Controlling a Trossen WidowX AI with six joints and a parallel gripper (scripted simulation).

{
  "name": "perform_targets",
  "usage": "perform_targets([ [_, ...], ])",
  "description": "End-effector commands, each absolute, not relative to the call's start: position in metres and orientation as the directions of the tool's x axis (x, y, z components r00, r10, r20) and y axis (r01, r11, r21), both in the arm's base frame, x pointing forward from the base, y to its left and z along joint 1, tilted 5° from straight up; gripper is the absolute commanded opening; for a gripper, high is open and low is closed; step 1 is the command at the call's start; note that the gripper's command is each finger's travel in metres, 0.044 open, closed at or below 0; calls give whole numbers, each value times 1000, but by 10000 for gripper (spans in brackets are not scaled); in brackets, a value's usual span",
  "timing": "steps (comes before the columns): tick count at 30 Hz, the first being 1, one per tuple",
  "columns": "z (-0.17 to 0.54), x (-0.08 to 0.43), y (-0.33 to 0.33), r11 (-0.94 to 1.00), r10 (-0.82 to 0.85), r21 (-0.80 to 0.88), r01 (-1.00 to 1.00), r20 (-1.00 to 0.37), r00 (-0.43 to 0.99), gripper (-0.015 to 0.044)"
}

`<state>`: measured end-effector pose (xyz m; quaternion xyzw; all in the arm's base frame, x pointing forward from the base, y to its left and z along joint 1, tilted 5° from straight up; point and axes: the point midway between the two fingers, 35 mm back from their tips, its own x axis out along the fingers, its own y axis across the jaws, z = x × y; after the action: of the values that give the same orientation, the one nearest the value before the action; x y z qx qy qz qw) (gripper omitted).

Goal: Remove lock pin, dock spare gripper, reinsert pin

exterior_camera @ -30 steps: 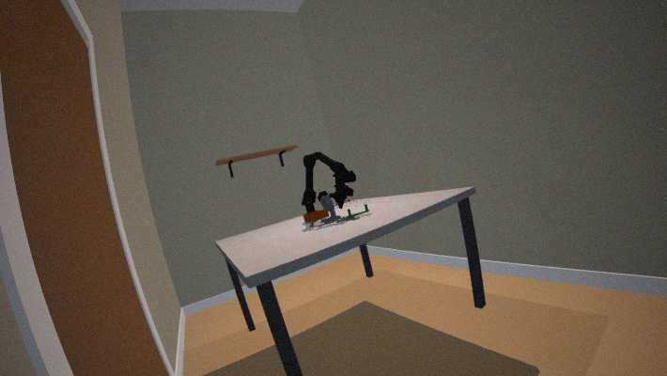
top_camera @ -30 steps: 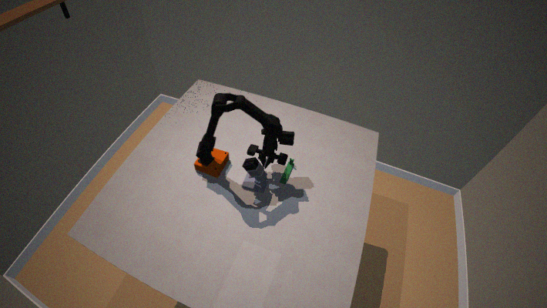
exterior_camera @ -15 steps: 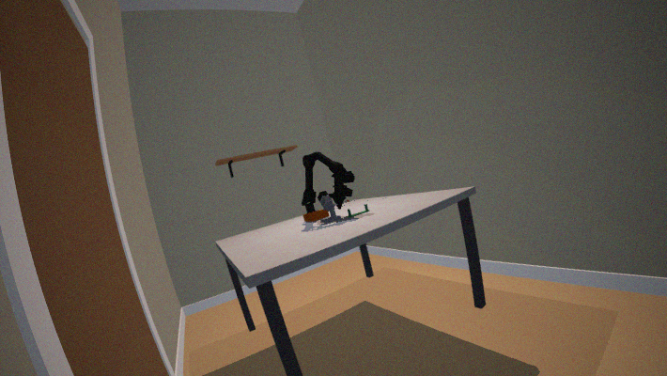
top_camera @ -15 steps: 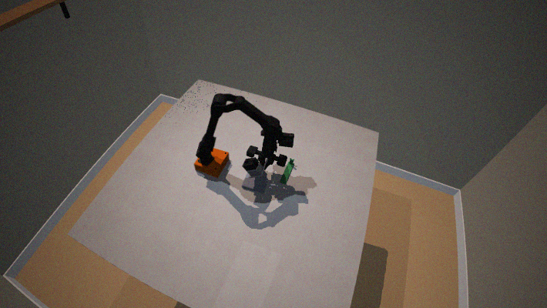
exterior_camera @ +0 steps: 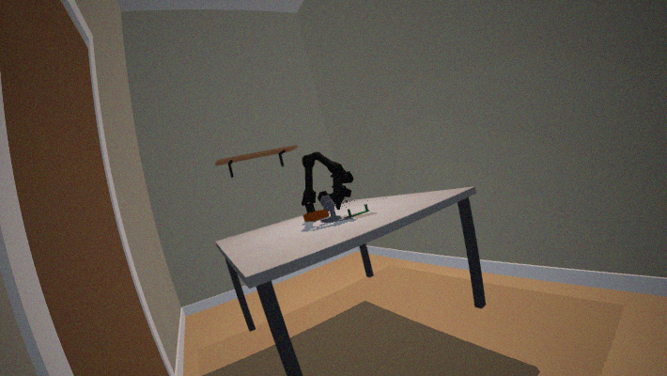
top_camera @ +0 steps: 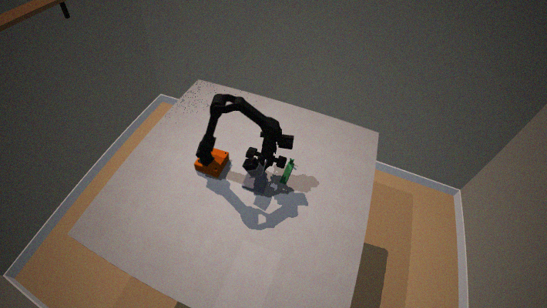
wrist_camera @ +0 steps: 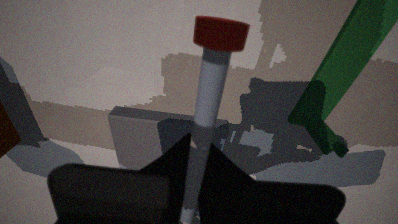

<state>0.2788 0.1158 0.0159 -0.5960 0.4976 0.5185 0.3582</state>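
Note:
My gripper [top_camera: 266, 167] [exterior_camera: 338, 206] [wrist_camera: 194, 140] is shut on the lock pin [wrist_camera: 210, 95], a grey rod with a dark red head that points away from the fingers. The pin's far end is hidden by the fingers. The grey mount [exterior_camera: 329, 205] stands close beside the gripper, with a dark block [top_camera: 251, 165] at its top. A flat grey plate [wrist_camera: 136, 142] lies below the fingers. A green cradle [top_camera: 287, 172] [exterior_camera: 358, 214] [wrist_camera: 345, 60] with upright ends stands on the other side of the gripper. I cannot make out the spare gripper or whether the socket holds it.
The orange arm base [top_camera: 212, 163] [exterior_camera: 316, 215] [wrist_camera: 6, 131] stands on the pale table [top_camera: 185, 231] [exterior_camera: 263, 249], on the mount's side of the gripper. Shadows of the arm fall across the table around the mount and cradle. A wall shelf [exterior_camera: 255, 155] is behind.

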Motion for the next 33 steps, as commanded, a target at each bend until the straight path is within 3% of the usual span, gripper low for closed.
perform_targets([
  [1, 16, 280, 113, -251, -224, 88, -964, -974, -31, 0],
  [18, 16, 282, 104, -251, -225, 92, -964, -974, -35, 0],
  [26, 16, 281, 105, -247, -223, 94, -964, -974, -38, 200],
  [33, 20, 281, 108, -248, -222, 94, -964, -974, -38, 200],
])
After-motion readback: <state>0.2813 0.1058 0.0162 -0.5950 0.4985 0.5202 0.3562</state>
